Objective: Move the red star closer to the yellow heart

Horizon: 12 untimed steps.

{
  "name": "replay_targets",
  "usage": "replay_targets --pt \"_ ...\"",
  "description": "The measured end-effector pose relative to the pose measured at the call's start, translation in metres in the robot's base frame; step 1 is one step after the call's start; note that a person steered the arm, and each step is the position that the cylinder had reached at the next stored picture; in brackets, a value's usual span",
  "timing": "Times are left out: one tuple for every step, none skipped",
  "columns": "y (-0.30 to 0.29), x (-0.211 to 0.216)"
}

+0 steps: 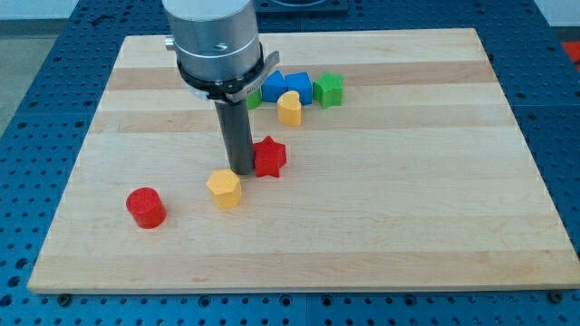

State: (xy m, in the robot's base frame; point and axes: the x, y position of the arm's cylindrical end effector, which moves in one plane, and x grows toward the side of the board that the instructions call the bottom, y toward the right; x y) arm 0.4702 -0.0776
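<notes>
Far left, red cylinder (145,207), then yellow hexagon (224,188); my tip (242,171) (bare rod, no pincer to open or close) touching red star (269,157) at its left, apparently for shoving toward yellow heart (289,108) up-right

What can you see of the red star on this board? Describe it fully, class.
The red star is a small, chunky block of plain matt red, looking like plastic, with blunt points and a flat top. It lies flat on the wooden board, near the middle. My tip stands right at its left edge in the view, seemingly touching it. A yellow block sits just below-left, apart from it. The yellow heart lies above it, well apart.
</notes>
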Motion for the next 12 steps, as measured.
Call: replay_targets --pt "0.000 0.000" --pt "0.027 -0.003" --pt "0.035 -0.003" --pt "0.022 0.029" --pt "0.012 0.077" --pt "0.050 0.075" --pt "0.082 0.069" --pt "0.083 0.069" --pt "0.082 0.025" --pt "0.082 0.014" --pt "0.082 -0.009" --pt "0.082 -0.016"
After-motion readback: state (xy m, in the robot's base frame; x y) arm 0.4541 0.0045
